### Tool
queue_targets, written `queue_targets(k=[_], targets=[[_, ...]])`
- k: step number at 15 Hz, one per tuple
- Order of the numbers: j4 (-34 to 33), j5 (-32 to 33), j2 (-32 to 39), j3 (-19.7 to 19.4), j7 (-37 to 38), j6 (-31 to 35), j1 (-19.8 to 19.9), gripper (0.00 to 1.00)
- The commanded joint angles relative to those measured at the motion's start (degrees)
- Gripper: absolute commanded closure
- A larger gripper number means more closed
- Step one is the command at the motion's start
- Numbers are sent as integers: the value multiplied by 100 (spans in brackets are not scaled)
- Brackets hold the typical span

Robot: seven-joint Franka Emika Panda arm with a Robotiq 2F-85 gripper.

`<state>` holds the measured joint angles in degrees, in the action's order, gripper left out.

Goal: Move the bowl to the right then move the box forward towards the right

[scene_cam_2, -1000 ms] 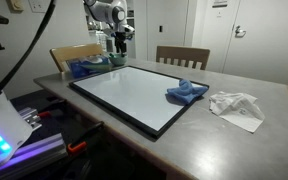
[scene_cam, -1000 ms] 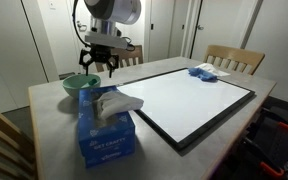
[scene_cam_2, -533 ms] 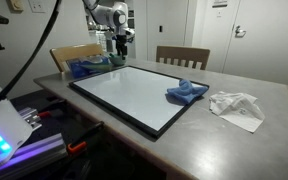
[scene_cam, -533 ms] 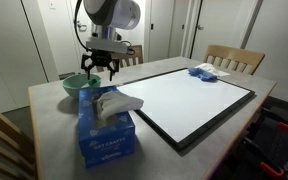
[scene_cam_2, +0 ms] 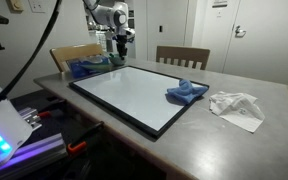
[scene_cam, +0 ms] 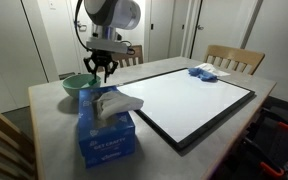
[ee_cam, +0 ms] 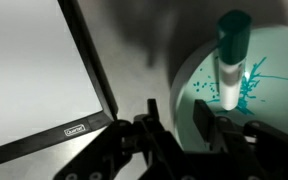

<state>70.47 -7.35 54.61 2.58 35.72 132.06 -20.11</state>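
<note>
Tool [scene_cam: 102, 70] hangs low over the bowl [scene_cam: 76, 86], at the side of it that faces the whiteboard [scene_cam: 194, 100]. In the wrist view the tool [ee_cam: 177, 130] has its fingers [ee_cam: 206, 125] a little apart and astride the rim of the bowl [ee_cam: 269, 110], one finger inside and one outside. I see some gap between them, so I do not think they pinch the rim. A marker [ee_cam: 232, 45] with a teal cap lies in the bowl, with teal splashes around it.

The box [scene_cam: 106, 140] of tissues stands on the grey bench [scene_cam: 54, 115], nearer to the camera than the bowl and just beside it, with one tissue sticking out on top. The whiteboard lies flat and covers much of the bench, and a blue cloth [scene_cam: 202, 72] rests on it. In an exterior view, crumpled white paper [scene_cam_2: 234, 105] lies beside the board.

Wooden chairs [scene_cam: 234, 58] stand at the bench, and pale walls and doors are behind.

In that exterior view the bowl is mostly visible beside the box [scene_cam_2: 84, 68]. The wrist view cuts off the right side of the bowl.
</note>
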Motion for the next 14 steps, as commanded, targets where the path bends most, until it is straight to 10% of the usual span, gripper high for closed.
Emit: queue_targets(k=[1, 4, 14], targets=[[-231, 3, 157, 38, -52, -158, 25, 87], [-231, -2, 180, 55, -74, -156, 27, 100], [-376, 183, -60, -33, -208, -411, -24, 99]])
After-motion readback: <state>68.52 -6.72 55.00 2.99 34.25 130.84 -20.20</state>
